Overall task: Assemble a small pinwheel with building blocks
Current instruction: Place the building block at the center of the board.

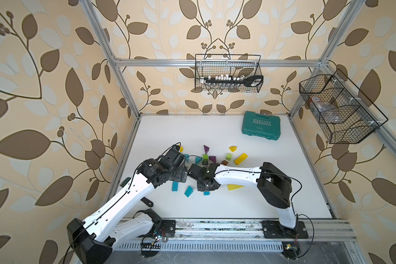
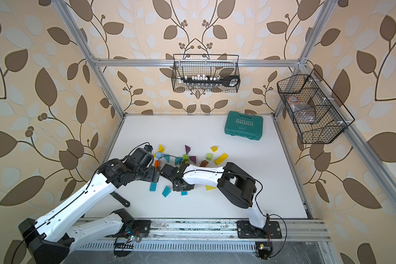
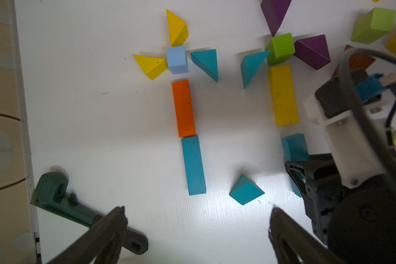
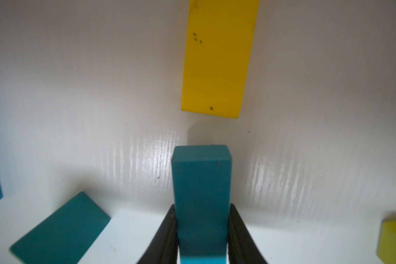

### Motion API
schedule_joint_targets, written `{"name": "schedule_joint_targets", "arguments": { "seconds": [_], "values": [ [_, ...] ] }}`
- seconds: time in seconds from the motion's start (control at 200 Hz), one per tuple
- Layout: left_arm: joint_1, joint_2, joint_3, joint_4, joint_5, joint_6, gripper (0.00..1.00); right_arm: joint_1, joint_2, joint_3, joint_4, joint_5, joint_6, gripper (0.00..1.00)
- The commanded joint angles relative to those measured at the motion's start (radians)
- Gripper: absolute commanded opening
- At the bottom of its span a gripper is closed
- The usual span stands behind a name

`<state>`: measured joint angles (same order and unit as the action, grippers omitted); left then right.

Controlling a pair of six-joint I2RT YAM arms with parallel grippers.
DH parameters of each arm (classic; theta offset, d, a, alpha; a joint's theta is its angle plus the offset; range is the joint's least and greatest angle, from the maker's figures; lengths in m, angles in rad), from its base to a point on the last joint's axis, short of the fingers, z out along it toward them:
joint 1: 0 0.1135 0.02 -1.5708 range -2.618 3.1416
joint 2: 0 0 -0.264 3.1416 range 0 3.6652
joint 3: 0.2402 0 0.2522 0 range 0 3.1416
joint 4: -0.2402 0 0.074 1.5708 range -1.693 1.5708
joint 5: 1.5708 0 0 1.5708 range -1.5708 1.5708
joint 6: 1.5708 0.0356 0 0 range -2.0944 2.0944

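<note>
Your right fingers (image 4: 165, 233) press on both sides of the teal bar (image 4: 201, 182). It points end-on at the yellow bar (image 4: 215, 57), with a strip of bare worktop (image 4: 78, 91) between the two. I cannot tell whether it lies flat yet. Before letting go, I would slide it forward until the ends meet. I would also turn it a touch, since the yellow bar sits slightly askew to it. Then ease off gently and lift straight away. Your left fingers (image 3: 105, 228) stand wide apart and hold nothing.
</note>
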<state>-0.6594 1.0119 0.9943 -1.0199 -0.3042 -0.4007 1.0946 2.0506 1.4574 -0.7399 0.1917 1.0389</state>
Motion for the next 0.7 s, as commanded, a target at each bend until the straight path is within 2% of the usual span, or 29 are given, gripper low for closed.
{"name": "schedule_joint_targets", "arguments": {
  "seconds": [0.0, 0.065, 0.195, 0.435, 0.55, 0.62, 0.695],
  "values": [
    [0.011, -0.026, 0.004, 0.017, 0.024, 0.009, 0.99, 0.001, 0.022, 0.02, -0.035, 0.035, 0.032, 0.37],
    [0.011, -0.03, -0.001, 0.022, 0.031, 0.011, 0.99, 0.001, 0.021, 0.022, -0.028, 0.017, 0.034, 0.38],
    [0.011, -0.023, -0.004, 0.028, 0.039, 0.014, 0.99, -0.001, 0.017, 0.03, -0.046, 0.027, 0.043, 0.48],
    [0.011, -0.004, -0.009, 0.04, 0.078, 0.007, 0.99, -0.006, -0.076, 0.021, -0.025, 0.013, -0.005, 0.49],
    [0.011, 0.028, -0.009, 0.049, 0.121, -0.127, 0.99, -0.048, -0.2, -0.071, 0.03, -0.03, -0.076, 0.5],
    [0.001, 0.059, -0.004, 0.07, 0.173, -0.215, 0.99, -0.105, -0.288, -0.181, 0.087, -0.098, -0.108, 0.49],
    [-0.034, 0.117, 0.012, 0.106, 0.203, -0.282, 0.98, -0.159, -0.398, -0.299, 0.113, -0.108, -0.135, 0.5]
  ]
}}
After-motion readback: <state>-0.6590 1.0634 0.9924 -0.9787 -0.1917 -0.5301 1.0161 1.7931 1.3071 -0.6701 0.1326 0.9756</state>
